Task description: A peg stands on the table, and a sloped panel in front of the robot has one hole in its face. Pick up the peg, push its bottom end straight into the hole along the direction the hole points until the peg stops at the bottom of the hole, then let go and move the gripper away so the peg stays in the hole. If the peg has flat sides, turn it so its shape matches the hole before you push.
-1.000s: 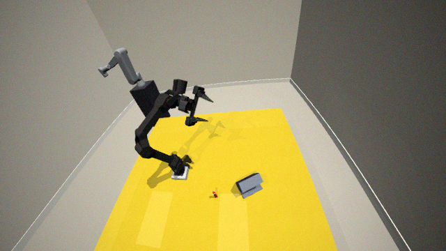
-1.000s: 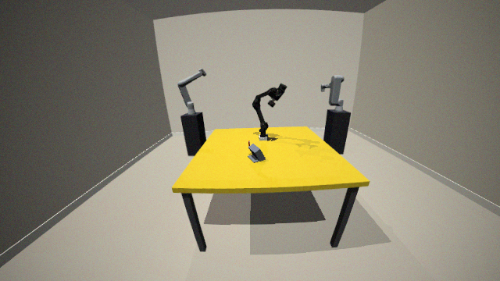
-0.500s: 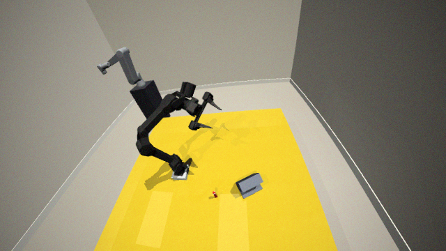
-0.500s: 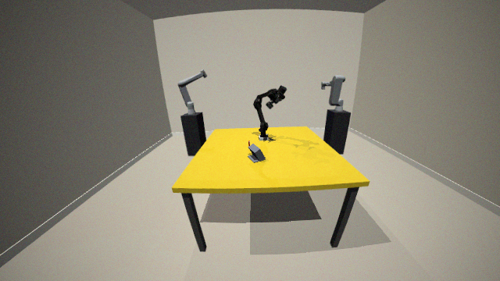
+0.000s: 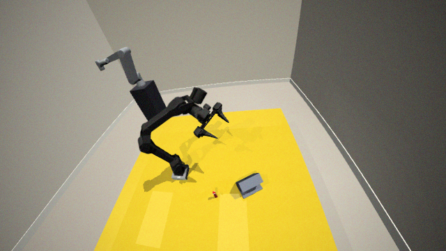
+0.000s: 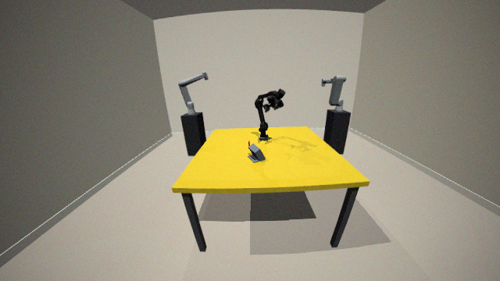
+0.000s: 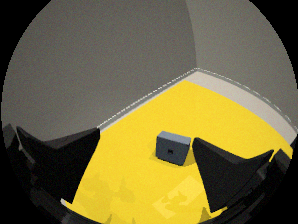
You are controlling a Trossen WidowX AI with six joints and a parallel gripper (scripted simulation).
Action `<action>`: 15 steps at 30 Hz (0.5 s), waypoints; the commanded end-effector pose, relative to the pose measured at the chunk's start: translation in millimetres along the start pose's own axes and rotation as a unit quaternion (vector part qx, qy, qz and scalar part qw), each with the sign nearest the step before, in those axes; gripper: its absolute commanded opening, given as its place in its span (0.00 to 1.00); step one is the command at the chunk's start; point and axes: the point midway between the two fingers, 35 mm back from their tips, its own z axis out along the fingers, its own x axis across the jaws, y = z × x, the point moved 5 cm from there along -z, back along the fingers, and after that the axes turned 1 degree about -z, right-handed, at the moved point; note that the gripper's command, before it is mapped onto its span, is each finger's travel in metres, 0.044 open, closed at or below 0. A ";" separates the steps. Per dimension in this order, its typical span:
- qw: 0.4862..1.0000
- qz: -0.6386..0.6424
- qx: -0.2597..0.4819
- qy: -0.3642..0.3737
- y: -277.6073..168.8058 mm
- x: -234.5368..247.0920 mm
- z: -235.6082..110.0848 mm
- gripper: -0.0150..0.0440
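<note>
A small red peg (image 5: 214,194) (image 6: 249,144) stands upright on the yellow table (image 5: 279,150) (image 6: 312,172) (image 7: 220,112), just left of the grey sloped panel (image 5: 249,184) (image 6: 255,152). In the wrist view the panel (image 7: 172,147) shows a small dark hole in its face, and the peg is not visible there. My gripper (image 5: 222,130) (image 7: 147,139) is open wide and empty. It hangs high in the air over the far part of the table, well away from both peg and panel.
The arm's base (image 5: 180,173) is fixed on the table behind the peg. Two grey arms on black pedestals (image 6: 193,133) (image 6: 337,129) stand on the floor beyond the table's far corners; one pedestal (image 5: 148,97) shows behind my arm.
</note>
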 end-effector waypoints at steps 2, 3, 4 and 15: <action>0.998 -0.052 0.022 -0.021 -7.9 -4.7 17.1 1.00; 0.997 -0.062 0.026 -0.025 -8.9 -6.2 20.4 1.00; 0.996 -0.072 0.031 -0.029 -9.9 -7.7 23.6 1.00; 0.978 -0.177 0.089 -0.066 -20.9 -27.6 58.0 1.00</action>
